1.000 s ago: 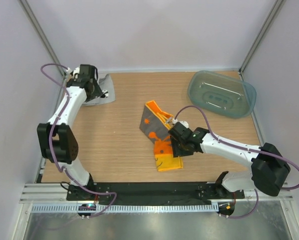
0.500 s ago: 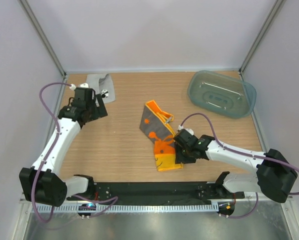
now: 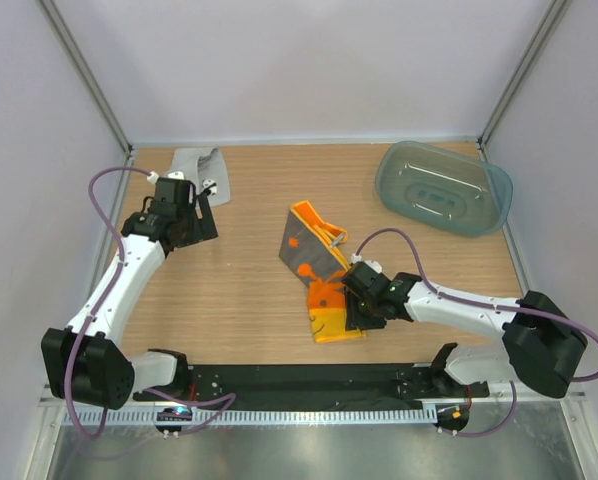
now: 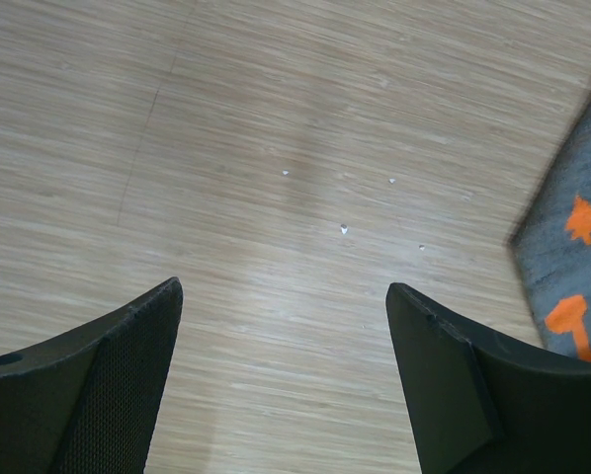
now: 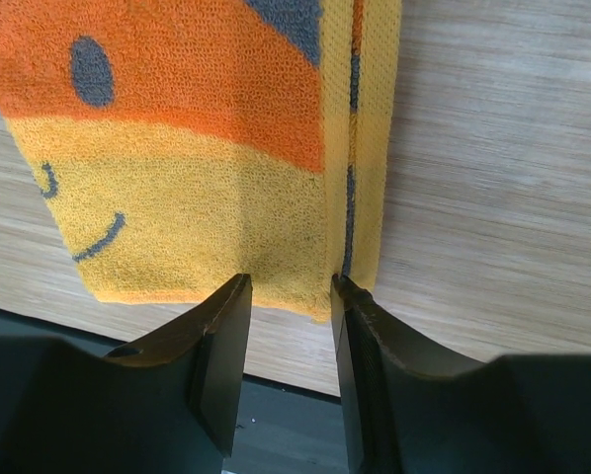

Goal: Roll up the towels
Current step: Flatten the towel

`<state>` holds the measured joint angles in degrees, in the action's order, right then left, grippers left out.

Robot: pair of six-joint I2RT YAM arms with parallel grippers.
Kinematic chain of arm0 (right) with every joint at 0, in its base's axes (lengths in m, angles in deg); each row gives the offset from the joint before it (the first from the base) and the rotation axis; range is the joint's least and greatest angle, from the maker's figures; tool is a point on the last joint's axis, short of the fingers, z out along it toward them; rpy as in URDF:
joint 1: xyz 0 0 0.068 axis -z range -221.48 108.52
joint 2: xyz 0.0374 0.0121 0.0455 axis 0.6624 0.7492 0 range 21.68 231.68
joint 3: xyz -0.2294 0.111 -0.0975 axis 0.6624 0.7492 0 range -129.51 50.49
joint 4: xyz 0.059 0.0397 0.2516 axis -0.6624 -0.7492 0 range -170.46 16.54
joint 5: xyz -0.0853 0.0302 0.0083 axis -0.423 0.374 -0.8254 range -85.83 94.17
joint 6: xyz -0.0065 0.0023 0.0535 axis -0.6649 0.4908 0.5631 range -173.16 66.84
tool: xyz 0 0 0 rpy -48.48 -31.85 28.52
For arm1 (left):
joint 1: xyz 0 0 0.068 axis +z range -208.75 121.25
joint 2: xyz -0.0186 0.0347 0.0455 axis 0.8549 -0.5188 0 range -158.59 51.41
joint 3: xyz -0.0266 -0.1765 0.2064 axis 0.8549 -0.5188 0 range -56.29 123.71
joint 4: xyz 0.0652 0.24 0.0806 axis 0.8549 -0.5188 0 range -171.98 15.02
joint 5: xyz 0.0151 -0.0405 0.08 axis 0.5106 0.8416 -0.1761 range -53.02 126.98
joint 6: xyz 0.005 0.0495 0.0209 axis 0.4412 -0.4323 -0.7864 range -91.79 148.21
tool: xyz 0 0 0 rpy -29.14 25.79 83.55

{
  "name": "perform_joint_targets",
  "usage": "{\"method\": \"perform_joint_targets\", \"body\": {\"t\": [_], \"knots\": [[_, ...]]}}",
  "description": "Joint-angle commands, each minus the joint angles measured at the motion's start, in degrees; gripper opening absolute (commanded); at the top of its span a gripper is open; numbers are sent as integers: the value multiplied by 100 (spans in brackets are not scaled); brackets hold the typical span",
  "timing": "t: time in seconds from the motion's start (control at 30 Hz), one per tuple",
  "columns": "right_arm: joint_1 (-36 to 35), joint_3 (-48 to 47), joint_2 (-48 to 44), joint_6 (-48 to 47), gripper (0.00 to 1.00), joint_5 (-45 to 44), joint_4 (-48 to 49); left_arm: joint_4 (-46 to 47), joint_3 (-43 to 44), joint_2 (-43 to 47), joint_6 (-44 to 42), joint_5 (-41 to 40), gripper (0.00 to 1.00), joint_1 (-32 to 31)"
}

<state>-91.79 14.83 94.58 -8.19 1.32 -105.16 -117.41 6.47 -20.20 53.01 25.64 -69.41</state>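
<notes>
Two towels lie on the tabletop (image 3: 239, 290), and neither is rolled. The orange towel (image 3: 324, 300) sits mid-frame in the top view, partly folded over itself so that its grey patterned back shows; it has not shifted. The grey towel (image 3: 197, 160) lies rumpled in the upper left corner and is now mostly uncovered, because the left arm has pulled back a little toward the near side. The left fingers (image 4: 98, 375) stand wide open and empty over bare wood, with the orange towel's patterned edge at the right of their wrist view. The right fingers (image 5: 216, 355) have slid from the orange towel's right side down to its lower right corner. They have narrowed a little and straddle the near edge beside the yellow hem, still apart, with the cloth flat between them and seemingly not pinched. I judge that the grey towel is left for later and that a roll of the orange one from its near edge is about to begin.
</notes>
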Motion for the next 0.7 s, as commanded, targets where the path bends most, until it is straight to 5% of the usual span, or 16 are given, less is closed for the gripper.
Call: {"method": "perform_joint_targets", "body": {"t": [0.0,0.67], "knots": [[-67,-37,-66,143,45,-163,24,183,140,157,-124,-27,84,-7],[-190,33,40,249,49,-260,85,183,113,218,-150,-88,84,-42]]}}
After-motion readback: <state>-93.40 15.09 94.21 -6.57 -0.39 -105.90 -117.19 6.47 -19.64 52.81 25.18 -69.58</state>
